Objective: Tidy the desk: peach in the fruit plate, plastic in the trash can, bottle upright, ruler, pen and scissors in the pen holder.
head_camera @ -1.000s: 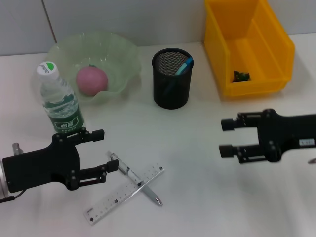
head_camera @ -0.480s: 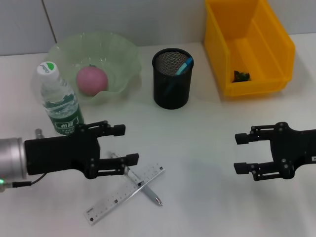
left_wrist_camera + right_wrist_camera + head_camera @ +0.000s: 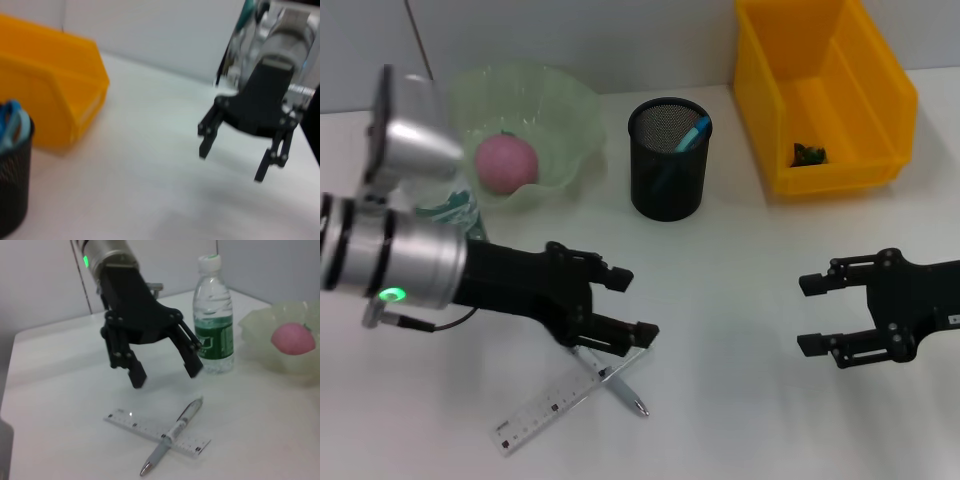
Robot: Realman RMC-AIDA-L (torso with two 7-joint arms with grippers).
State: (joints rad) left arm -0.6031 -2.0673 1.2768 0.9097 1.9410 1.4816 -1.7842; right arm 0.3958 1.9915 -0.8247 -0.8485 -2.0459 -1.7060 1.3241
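Now swung in from the lower left, left gripper (image 3: 632,305) spread open over pen (image 3: 605,372) crossing ruler (image 3: 565,398) low centre, poised to pick; right gripper (image 3: 810,314) open, idle lower right.

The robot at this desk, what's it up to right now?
It is tidying. Its left gripper, open, hangs just above the pen, which lies across the ruler. The right gripper waits open and empty. The peach sits in the fruit plate and the bottle stands upright.
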